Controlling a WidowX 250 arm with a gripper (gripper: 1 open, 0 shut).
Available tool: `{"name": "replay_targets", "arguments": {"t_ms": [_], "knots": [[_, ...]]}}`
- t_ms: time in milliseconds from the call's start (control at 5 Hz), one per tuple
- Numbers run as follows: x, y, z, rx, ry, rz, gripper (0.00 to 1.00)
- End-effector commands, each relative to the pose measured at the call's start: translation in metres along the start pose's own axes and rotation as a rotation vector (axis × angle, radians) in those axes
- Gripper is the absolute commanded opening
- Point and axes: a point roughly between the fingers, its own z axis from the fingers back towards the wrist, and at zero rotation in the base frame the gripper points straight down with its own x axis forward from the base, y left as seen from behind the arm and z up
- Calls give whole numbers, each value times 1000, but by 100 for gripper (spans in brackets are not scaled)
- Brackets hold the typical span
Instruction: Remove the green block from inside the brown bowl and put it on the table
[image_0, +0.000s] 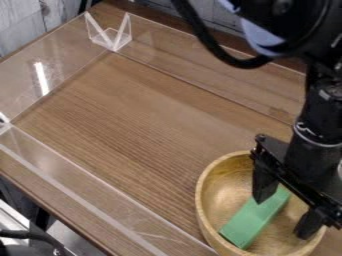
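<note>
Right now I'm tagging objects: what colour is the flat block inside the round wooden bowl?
Plain bright green, shown in the only camera view.

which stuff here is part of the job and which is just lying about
Part of the job:
- flat bright green block
- round tan wooden bowl
- brown wood-grain table
- black robot hand, open over the block

Just lying about:
- clear acrylic walls
- clear folded plastic piece
</note>
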Motion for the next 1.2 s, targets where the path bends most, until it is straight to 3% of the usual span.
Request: {"name": "replay_targets", "arguments": {"t_ms": [0, 1000], "knots": [[6, 4, 18, -23, -74, -3, 100], [11, 16, 21, -58, -107, -23, 100]]}}
